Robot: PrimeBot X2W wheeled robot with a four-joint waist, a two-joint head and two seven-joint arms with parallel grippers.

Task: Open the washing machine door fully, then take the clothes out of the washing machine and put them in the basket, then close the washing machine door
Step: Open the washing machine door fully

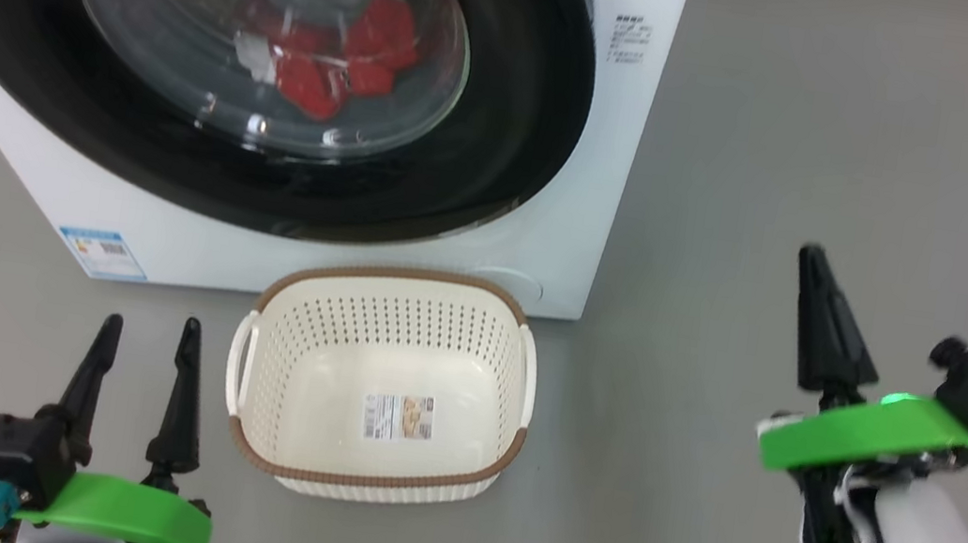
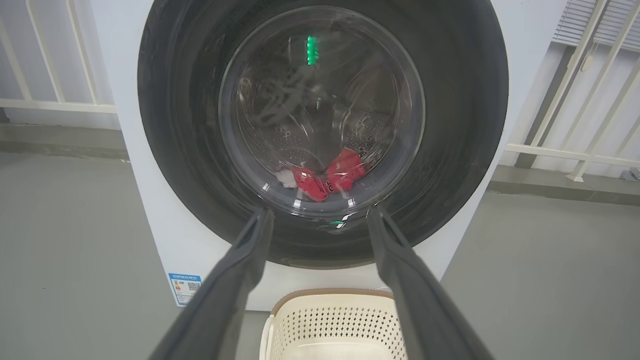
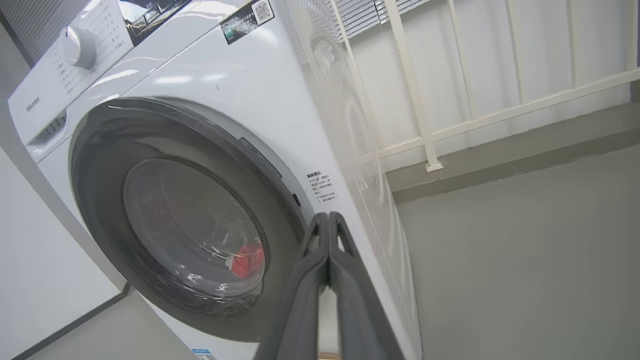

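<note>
White front-loading washing machine (image 1: 613, 195) stands on the grey floor (image 1: 795, 145), front face toward the robot. Its round door with glossy black rim and bulging glass window (image 1: 507, 142) lies flush on that face: shut, so step one isn't done. Cream perforated plastic basket with brown woven-look rim (image 1: 396, 275) sits on the floor right under the door, just clear of the machine. I'd guess that's to give a short drop for whatever comes out. It holds nothing but a sticker (image 1: 399, 418) on its bottom. Red and white clothes (image 1: 363, 56) lie low in the steel drum (image 2: 360, 135), behind the glass.

Right gripper (image 1: 815, 261): fingers pressed together, nothing between them, raised off the machine's right front corner, not touching. My read: closed to a thin tip to get behind the door's right edge and pull. Left gripper (image 1: 153, 324): fingers apart, empty, held up at about door height, left of the basket in the head view, probably out of the way until the clothes are reachable.

Views: left wrist looks at the door square-on, giving the perforated drum wall, the clothes at its bottom and the basket rim below. Right wrist looks obliquely and adds the round control knob (image 3: 80, 47), the door rim flat against the front and the white railing (image 3: 425, 100) behind. Head view puts both grippers and the basket's whole inside in one shot.
</note>
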